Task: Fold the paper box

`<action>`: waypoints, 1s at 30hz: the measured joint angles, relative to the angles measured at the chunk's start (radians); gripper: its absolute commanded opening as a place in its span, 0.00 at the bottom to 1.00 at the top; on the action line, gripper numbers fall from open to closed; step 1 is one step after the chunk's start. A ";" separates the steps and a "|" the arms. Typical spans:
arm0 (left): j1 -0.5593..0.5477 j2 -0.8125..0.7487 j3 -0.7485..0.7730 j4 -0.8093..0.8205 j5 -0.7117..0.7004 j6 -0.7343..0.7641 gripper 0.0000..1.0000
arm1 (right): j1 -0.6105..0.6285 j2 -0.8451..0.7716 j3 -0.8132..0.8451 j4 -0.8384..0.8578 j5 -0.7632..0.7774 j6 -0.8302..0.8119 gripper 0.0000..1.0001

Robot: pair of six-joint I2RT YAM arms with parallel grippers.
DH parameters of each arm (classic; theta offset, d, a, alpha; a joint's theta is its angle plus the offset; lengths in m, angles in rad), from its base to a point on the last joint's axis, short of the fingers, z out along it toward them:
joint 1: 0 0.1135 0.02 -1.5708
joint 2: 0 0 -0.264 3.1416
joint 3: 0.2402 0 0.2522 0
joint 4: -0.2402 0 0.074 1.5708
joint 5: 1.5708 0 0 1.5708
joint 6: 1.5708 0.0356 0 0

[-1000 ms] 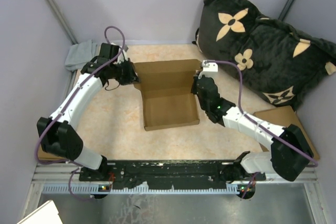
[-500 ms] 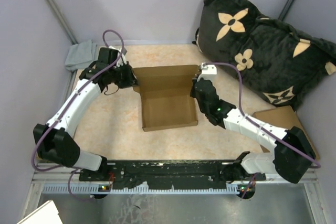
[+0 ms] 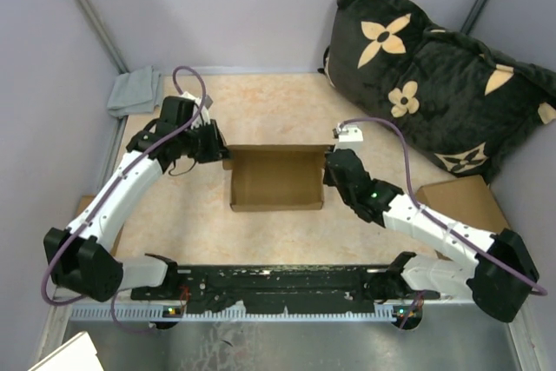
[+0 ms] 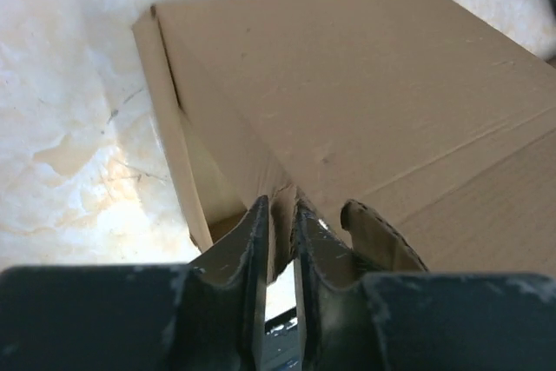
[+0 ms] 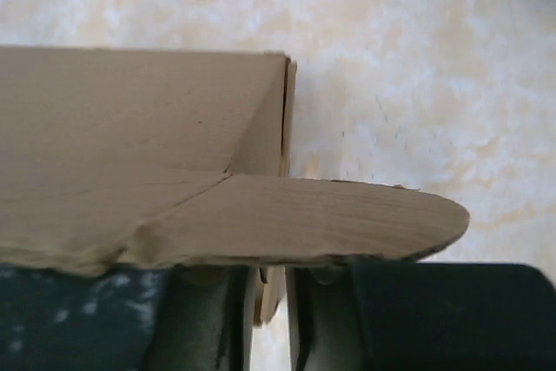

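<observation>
My left tool and right tool pinched the paper box sides to close its lid; flaps needed tucking next.

Soft, even light fills my overhead view; my wrist views blur up close, my fingers dark and unfocused.

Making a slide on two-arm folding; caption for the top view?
Left gripper and right gripper flank the paper box, each at a far corner of its lid.
</observation>
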 measured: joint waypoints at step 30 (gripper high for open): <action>-0.002 -0.438 -0.096 -0.170 -0.200 -0.106 0.61 | 0.007 -0.380 0.201 -0.735 -0.013 0.218 0.70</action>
